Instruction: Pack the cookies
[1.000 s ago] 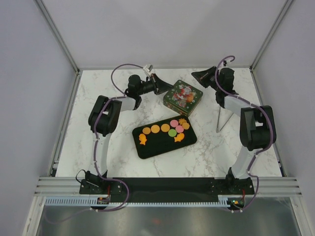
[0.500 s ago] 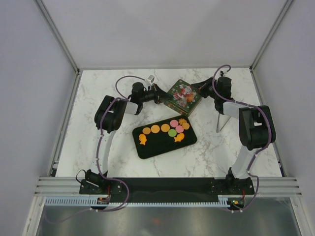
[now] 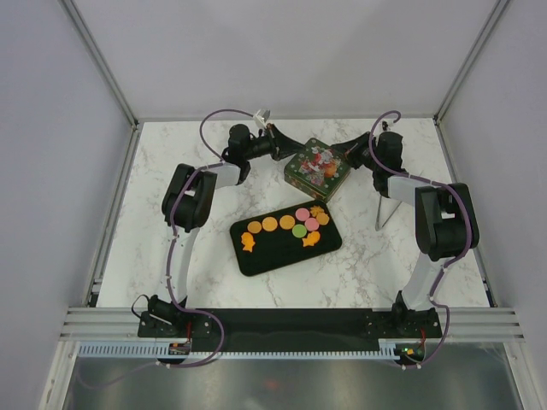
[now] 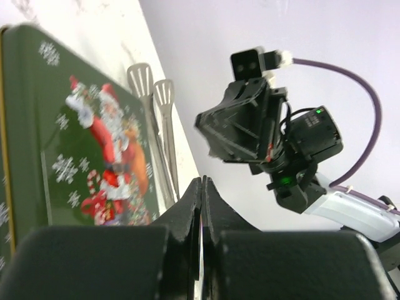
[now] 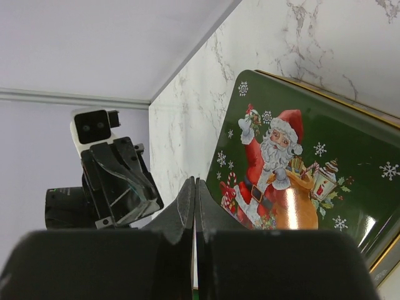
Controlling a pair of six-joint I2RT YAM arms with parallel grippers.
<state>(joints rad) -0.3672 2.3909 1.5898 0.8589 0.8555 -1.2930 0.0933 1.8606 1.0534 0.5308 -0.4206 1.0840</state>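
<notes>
Several cookies (image 3: 287, 222), round and fish-shaped in orange, pink and green, lie on the black tray (image 3: 265, 256) in the middle of the table. Behind it sits a closed green Santa tin (image 3: 316, 166), also in the left wrist view (image 4: 37, 125) and the right wrist view (image 5: 312, 169). My left gripper (image 3: 278, 154) (image 4: 203, 181) is shut and empty at the tin's left edge. My right gripper (image 3: 350, 155) (image 5: 194, 181) is shut and empty at the tin's right corner. The two grippers face each other across the lid.
Metal tongs (image 3: 386, 205) lie right of the tin beside the right arm, and show in the left wrist view (image 4: 153, 119). The marble table (image 3: 171, 256) is enclosed by white walls with frame posts at its edges.
My right gripper has come down to the tin's right corner. My left gripper has shifted slightly along the tin's left edge. Both stay shut; the cookies have not moved.
</notes>
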